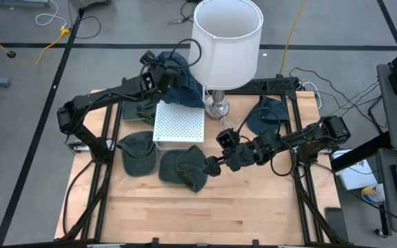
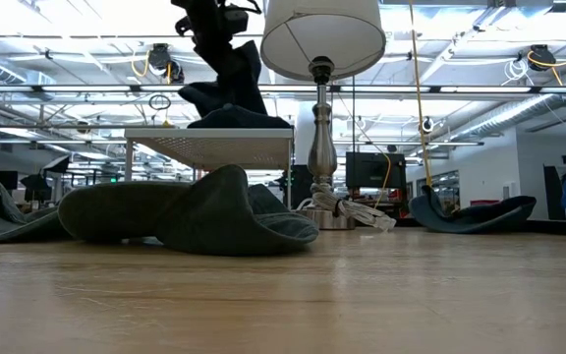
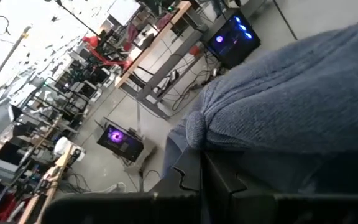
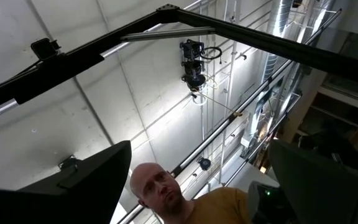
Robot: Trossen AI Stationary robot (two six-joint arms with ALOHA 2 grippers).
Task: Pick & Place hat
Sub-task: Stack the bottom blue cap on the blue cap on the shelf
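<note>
A blue hat [image 1: 183,81] hangs from my left gripper [image 1: 164,71], which is shut on it above the white perforated stand [image 1: 179,124], beside the lamp [image 1: 225,34]. The low view shows the hat [image 2: 226,84] drooping down onto the stand's top [image 2: 209,138]. My right gripper [image 1: 211,167] stands open near the table's middle, tipped upward with nothing between its fingers [image 4: 86,180], close over a dark hat [image 1: 185,169] lying on the table. A green hat [image 1: 136,153] lies left of the dark one, and another blue hat [image 1: 266,116] lies at the right. My left gripper holds the blue hat by its upper part [image 2: 214,44], coming from the table's left side, nearly level. The knit cloth [image 3: 291,93] bulges past the fingers, which hide the place of contact. The hat hangs below, its lower end [image 2: 234,118] on the stand's top.
The lamp's base [image 1: 217,107] and coiled cord stand just right of the white stand. Another green hat [image 1: 138,110] lies under my left arm. Black frame rails [image 1: 298,138] run along the table's sides. Bare wood [image 1: 205,213] lies toward the near edge. A person shows in the right wrist view.
</note>
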